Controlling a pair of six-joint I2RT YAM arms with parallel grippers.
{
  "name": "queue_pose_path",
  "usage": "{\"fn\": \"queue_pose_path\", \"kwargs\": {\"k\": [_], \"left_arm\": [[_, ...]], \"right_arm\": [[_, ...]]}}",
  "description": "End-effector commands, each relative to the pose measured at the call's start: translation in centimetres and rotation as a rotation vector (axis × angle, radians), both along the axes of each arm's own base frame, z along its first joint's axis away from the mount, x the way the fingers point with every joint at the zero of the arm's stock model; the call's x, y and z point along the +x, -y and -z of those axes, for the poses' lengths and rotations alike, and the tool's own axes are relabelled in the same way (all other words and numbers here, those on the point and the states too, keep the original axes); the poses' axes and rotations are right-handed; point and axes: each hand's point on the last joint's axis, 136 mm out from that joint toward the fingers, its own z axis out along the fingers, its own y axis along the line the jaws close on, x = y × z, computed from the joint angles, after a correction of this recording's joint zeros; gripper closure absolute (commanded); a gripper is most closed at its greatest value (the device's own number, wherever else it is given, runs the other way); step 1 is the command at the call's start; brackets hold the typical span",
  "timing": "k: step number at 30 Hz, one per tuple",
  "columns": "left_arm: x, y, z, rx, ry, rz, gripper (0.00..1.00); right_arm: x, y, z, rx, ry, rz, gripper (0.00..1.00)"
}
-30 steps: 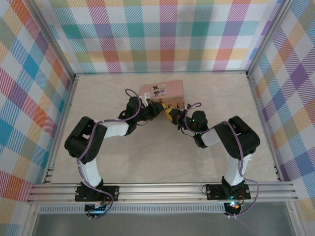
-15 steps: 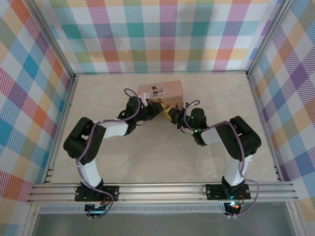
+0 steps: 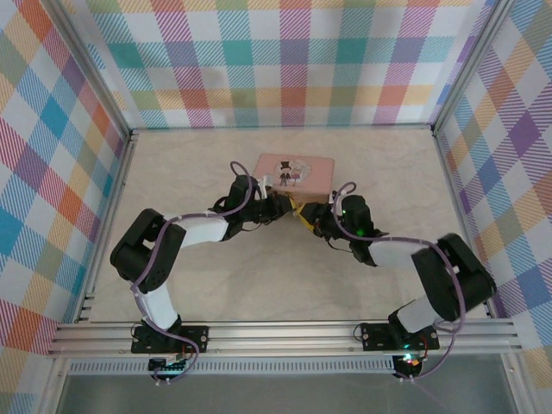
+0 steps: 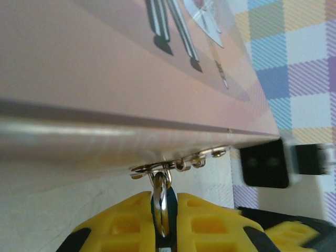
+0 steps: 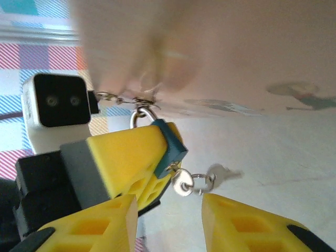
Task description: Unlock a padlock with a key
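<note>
**Table** (image 3: 198,164): pale marbled top, boxed in by checked walls (image 3: 285,60).

**Tin** (image 3: 295,171): pink and rectangular, with a cartoon couple on the lid. It lies flat toward the far middle of the table. Both my grippers meet at its near edge.

**Left gripper** (image 4: 164,223): my yellow fingers are clamped on the padlock (image 5: 169,148), one on each side, holding it just beside the tin's front edge.

**Right gripper** (image 5: 170,210): my yellow fingers stand apart and hold nothing. They sit just short of the lock's lower end.

**Padlock**: small blue body, tilted. Its silvery shackle (image 5: 137,116) passes through the little metal loops (image 4: 181,164) on the tin's front (I cannot tell whether the shackle is latched or sprung).

**Key** (image 5: 182,181): tiny and silvery. Its round head sticks out of the lock's lower end, just beyond my right fingertips and touching neither.

**Ring** (image 5: 203,181): a thin wire loop through the key's head. A blurred second piece hangs from its far side, above the table.
</note>
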Motion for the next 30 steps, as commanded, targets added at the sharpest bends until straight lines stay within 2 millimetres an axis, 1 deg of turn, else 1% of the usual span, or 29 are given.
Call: {"fn": "queue_pose_path", "kwargs": {"k": [1, 5, 10, 15, 19, 20, 22, 26, 30], "left_arm": [[-1.2, 1.1, -2.7, -0.035, 0.027, 0.074, 0.94], [-1.2, 1.2, -2.7, -0.031, 0.012, 0.076, 0.93], [-1.3, 1.2, -3.2, -0.027, 0.007, 0.072, 0.93], [-1.3, 1.3, -4.0, -0.027, 0.007, 0.075, 0.93], [-1.3, 1.4, -4.3, -0.028, 0.003, 0.082, 0.93], [-1.3, 1.4, -4.4, -0.028, 0.004, 0.084, 0.93], [-1.3, 1.4, -4.5, -0.028, 0.003, 0.085, 0.93], [-1.4, 1.4, -4.7, -0.029, 0.005, 0.088, 0.93], [-1.4, 1.4, -4.8, -0.03, 0.005, 0.087, 0.93]], "right_arm": [[-2.3, 1.7, 2.4, -0.218, -0.01, -0.056, 0.62], [-3.4, 3.3, 2.0, -0.404, 0.034, -0.095, 0.63], [-4.2, 3.6, 1.1, -0.629, 0.14, -0.192, 0.64], [-4.1, 2.6, 0.0, -0.766, 0.266, -0.267, 0.63], [-3.4, 1.4, -0.4, -0.838, 0.348, -0.311, 0.58], [-3.2, 1.0, -0.4, -0.85, 0.365, -0.322, 0.56], [-2.7, 0.7, -0.3, -0.873, 0.38, -0.335, 0.54], [-1.7, -0.1, -0.3, -0.909, 0.411, -0.36, 0.54], [-1.0, -0.4, 0.0, -0.952, 0.426, -0.384, 0.54]]}}
